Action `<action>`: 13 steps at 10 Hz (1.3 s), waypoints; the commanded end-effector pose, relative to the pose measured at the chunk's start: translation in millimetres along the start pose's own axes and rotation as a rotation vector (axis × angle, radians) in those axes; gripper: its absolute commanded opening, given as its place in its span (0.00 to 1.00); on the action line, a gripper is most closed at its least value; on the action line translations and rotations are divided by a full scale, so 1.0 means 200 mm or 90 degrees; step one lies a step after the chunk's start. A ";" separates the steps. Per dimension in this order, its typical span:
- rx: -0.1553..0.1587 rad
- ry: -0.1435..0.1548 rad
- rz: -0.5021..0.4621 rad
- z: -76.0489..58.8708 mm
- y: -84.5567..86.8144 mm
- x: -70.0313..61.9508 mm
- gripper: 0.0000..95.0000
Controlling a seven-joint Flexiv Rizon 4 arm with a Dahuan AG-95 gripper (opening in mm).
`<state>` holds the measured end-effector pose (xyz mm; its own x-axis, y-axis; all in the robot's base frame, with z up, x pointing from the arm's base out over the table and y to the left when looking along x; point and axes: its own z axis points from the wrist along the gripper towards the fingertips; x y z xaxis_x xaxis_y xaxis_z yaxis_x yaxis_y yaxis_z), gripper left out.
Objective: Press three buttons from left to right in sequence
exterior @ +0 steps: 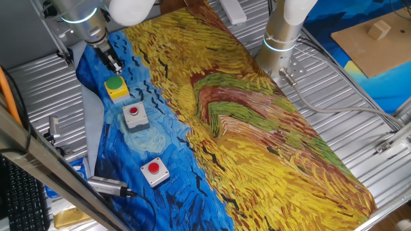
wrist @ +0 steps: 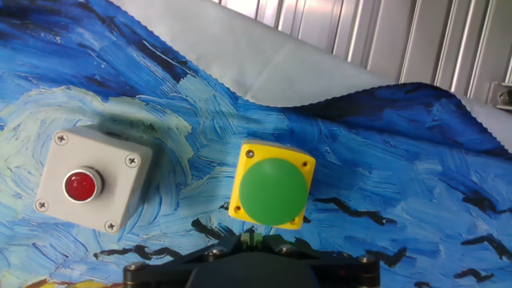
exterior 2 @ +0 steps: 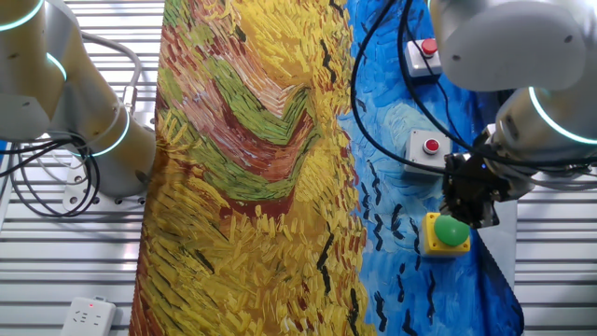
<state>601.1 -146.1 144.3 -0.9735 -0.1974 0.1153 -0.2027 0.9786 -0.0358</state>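
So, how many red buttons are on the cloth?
2. One red button sits next to the green button; the other red button lies at the far end of the row. None seems hidden.

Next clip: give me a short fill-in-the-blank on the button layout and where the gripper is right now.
1. The button box nearest the gripper is yellow with a ____ cap.
2. The other two boxes, the middle box and the far box, each carry a ____ cap.
3. All the boxes stand on the ____ part of the painted cloth.
4. In the hand view, the yellow box has ____ grey box beside it.

Missing words: green; red; blue; one
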 end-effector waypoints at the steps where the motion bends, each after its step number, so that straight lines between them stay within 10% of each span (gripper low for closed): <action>1: -0.002 -0.002 0.000 0.00 0.00 0.00 0.00; 13: -0.011 -0.010 0.011 -0.01 0.00 -0.01 0.00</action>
<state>605.3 -146.6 146.0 -0.9746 -0.1989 0.1030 -0.2015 0.9794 -0.0151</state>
